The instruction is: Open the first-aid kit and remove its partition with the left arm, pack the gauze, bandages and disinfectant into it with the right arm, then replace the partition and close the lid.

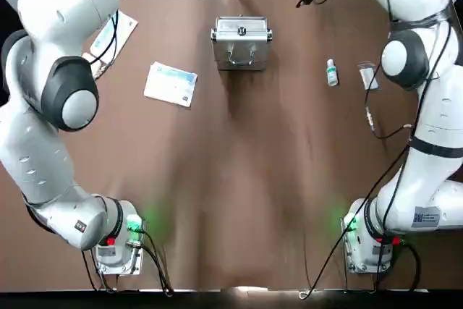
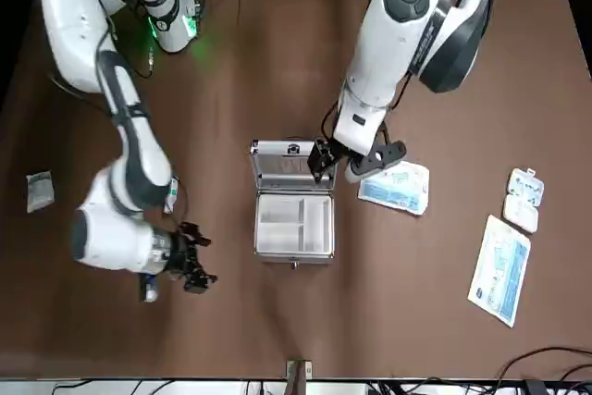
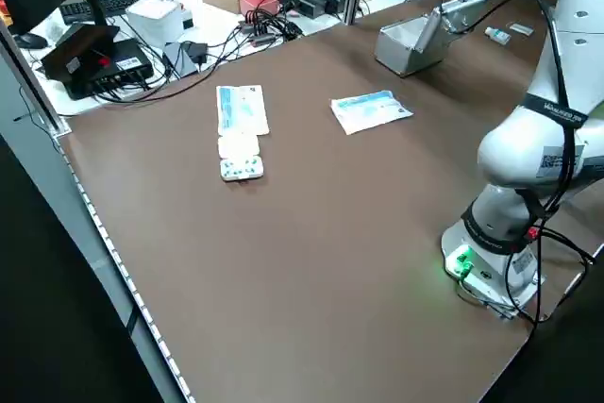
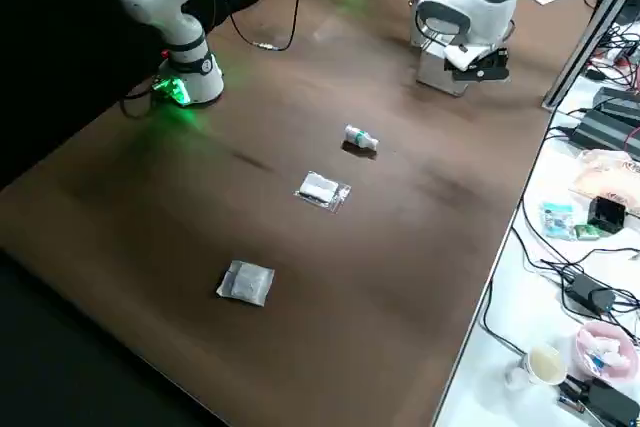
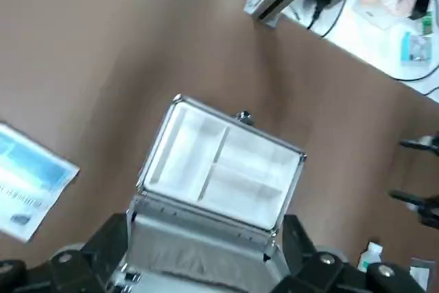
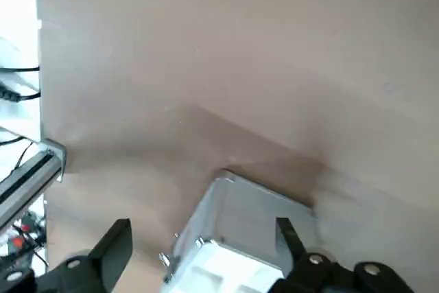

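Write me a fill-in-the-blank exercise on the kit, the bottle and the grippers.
In the front view, the lid of the first-aid kit stands ____.
The partition lies ____ the kit.
The small disinfectant bottle has a mostly ____ body.
The left gripper is at the lid, while the ____ gripper hangs above the table beside the kit.

Missing words: open; inside; white; right.

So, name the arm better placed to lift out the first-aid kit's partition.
Left, likely: the left pincer hangs by the open lid, near the partition; the right pincer is off to the side.
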